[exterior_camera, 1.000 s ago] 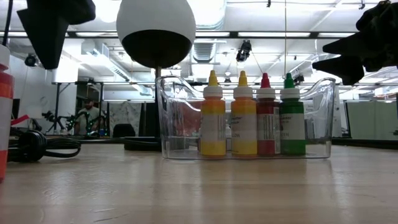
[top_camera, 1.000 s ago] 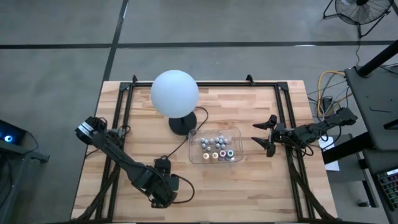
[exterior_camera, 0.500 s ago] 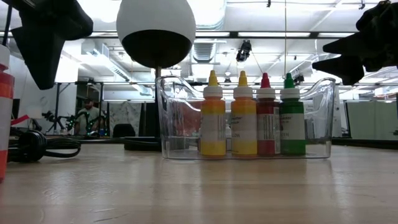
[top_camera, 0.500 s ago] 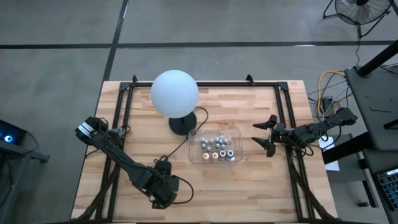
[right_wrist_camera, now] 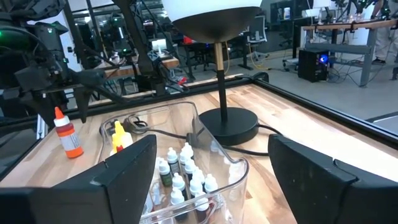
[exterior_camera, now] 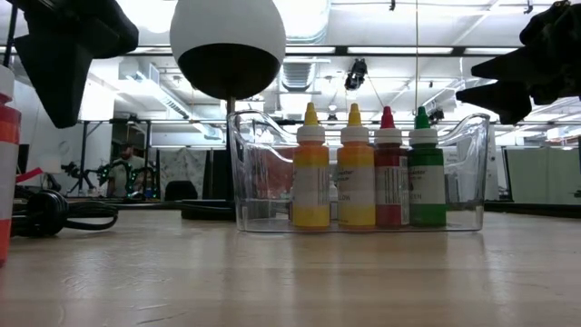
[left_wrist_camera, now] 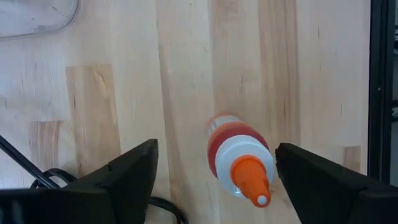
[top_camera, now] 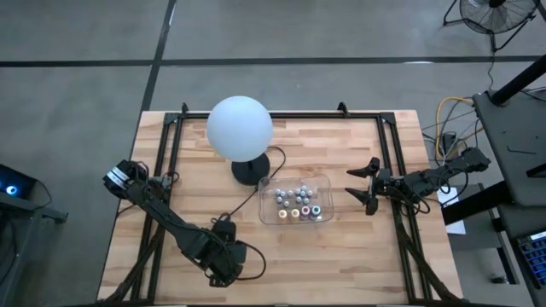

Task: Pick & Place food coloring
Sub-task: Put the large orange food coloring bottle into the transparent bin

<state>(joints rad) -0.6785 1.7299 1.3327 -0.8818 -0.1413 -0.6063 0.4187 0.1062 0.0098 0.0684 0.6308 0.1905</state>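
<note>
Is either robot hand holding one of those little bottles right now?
No. The left hand hangs open above an orange-capped bottle without touching it; the right hand waits open beside the tray.

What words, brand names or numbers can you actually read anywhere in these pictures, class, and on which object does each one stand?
None can be read with certainty.
Labels on the yellow, red and green food coloring bottles in the clear tray: print present, too small and blurred to read.
Orange-capped bottle standing on the table: no legible text.
Globe lamp: no markings visible.
</note>
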